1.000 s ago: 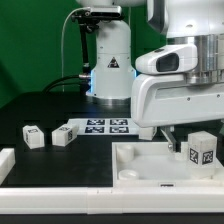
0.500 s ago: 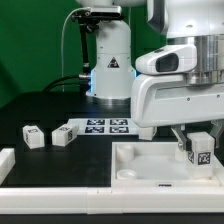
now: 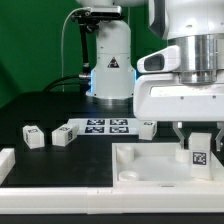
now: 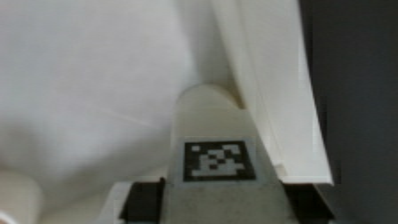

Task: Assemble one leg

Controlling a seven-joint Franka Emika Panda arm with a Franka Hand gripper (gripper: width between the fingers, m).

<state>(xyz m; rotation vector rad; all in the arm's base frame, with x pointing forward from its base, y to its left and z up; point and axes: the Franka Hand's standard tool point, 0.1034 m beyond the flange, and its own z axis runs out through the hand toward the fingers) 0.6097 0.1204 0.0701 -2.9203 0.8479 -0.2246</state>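
My gripper [image 3: 200, 138] is shut on a leg [image 3: 201, 150], a small white block with a marker tag facing the camera. It holds the leg upright over the right end of the large white panel [image 3: 140, 165], near the panel's corner. In the wrist view the leg [image 4: 221, 150] runs out from between the black finger pads [image 4: 146, 200], its tip over the panel's surface [image 4: 89, 80] beside the raised rim [image 4: 267, 70]. Whether the leg touches the panel cannot be told.
Two more legs [image 3: 33, 137] [image 3: 63, 134] lie on the dark table at the exterior view's left, another [image 3: 147, 124] just behind the panel. The marker board [image 3: 105, 126] lies in the middle. A white part [image 3: 5, 160] sits at the left edge.
The wrist has turned with the leg in its grip, so the leg's tagged face now points squarely at the exterior camera. The leg stays over the panel's right end.
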